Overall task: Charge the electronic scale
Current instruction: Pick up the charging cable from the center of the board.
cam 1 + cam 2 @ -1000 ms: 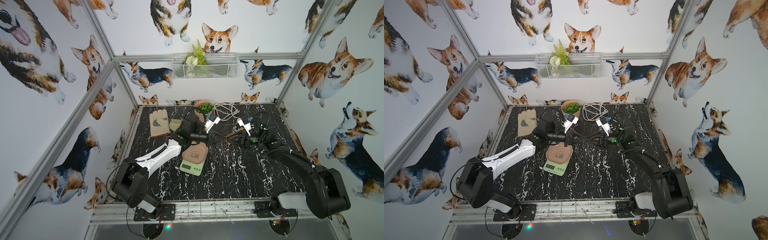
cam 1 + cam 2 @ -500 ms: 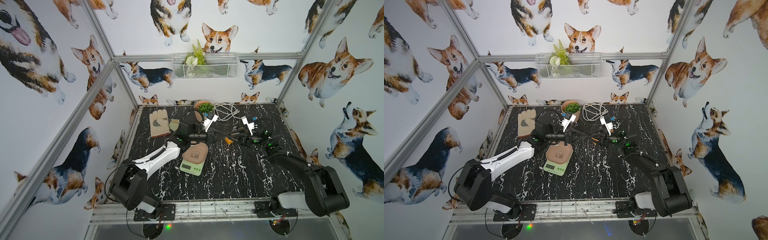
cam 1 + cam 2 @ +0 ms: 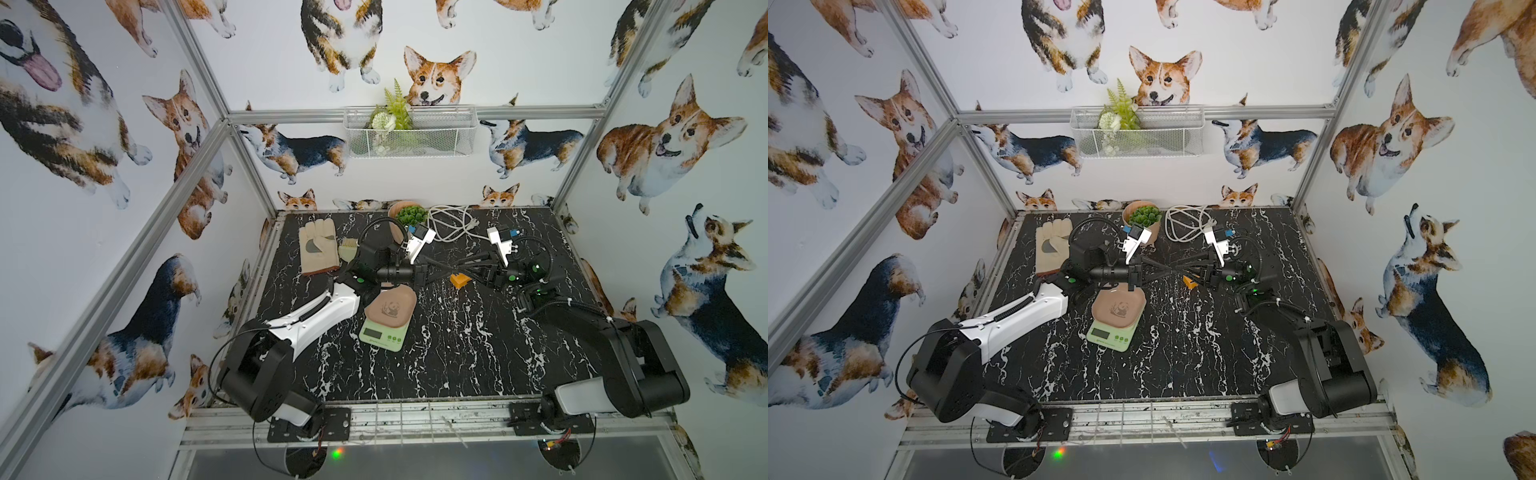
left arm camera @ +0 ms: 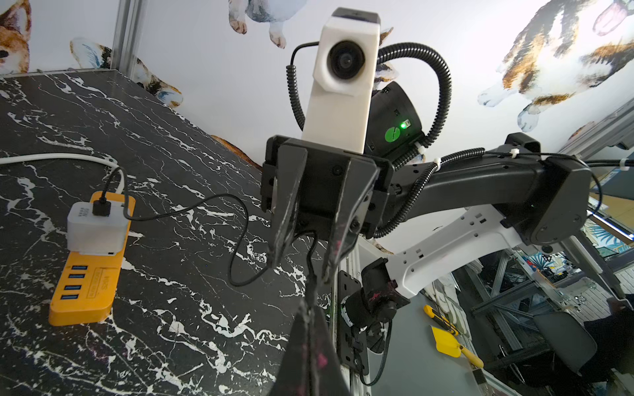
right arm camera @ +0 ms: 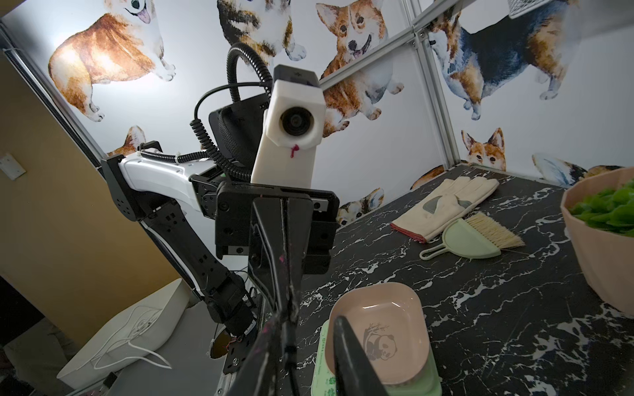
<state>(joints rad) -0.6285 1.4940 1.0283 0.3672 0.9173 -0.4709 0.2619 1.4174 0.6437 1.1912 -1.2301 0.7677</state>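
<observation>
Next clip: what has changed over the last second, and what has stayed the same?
The right gripper has drawn back toward its own side, away from the left gripper, uncovering the orange power strip in the top views. No grasp or release shows: its jaws stand apart with the thin black cable between them, and the left jaws are shut on the cable. The left gripper, electronic scale, glove and plant pot stayed put.

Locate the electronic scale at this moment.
In both top views the electronic scale sits on the table just left of centre, beside the left arm, the orange power strip behind it to the right.
</observation>
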